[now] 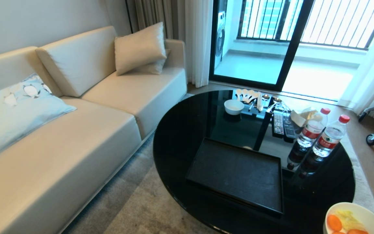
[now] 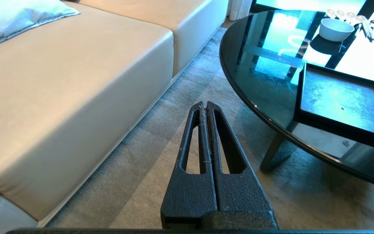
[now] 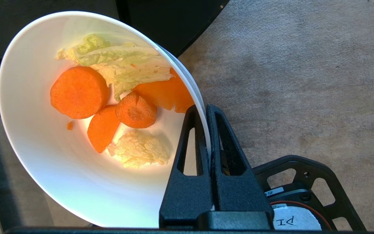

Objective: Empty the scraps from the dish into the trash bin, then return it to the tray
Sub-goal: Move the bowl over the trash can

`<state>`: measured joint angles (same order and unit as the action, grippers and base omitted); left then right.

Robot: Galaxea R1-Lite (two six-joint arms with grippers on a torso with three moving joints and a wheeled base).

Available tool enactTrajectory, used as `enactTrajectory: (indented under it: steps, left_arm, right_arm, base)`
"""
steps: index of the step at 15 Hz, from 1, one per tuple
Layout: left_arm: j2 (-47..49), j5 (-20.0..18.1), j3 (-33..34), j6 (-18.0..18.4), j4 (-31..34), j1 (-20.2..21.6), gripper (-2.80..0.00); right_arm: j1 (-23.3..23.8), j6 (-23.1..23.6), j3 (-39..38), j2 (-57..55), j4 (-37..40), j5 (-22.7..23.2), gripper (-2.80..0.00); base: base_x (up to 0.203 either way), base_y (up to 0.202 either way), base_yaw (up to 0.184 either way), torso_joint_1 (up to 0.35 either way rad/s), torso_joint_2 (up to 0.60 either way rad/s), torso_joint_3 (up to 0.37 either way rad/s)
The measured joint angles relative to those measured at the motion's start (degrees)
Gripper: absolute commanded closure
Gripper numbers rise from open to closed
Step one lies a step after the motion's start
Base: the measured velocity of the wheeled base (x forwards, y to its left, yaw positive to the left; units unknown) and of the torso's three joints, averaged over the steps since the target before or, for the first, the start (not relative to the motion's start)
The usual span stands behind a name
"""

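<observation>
Off the table, right gripper pinching dish

In the head view, the white bowl of carrot and cabbage scraps is cut off at the bottom right corner, and the right end effector gripping its rim lies outside that view. The bowl's lower edge also runs off the right wrist view. The small items at the worktop's far edge include a small white bowl, spoons and chopsticks. The sofa runs off the left edge.
</observation>
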<state>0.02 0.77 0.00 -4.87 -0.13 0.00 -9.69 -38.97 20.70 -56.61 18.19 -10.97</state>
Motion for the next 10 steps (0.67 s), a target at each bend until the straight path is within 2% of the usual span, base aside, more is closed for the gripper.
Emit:
enactTrajectory:
  steps: [10]
  left_arm:
    - [0.0,-0.02,0.0,0.01,0.0,0.0,0.0]
  right_arm:
    - [-0.04,0.0,0.02,0.24,0.2,-0.05,0.0]
  base:
    - [0.0,0.0,0.0,0.0,0.0,0.0]
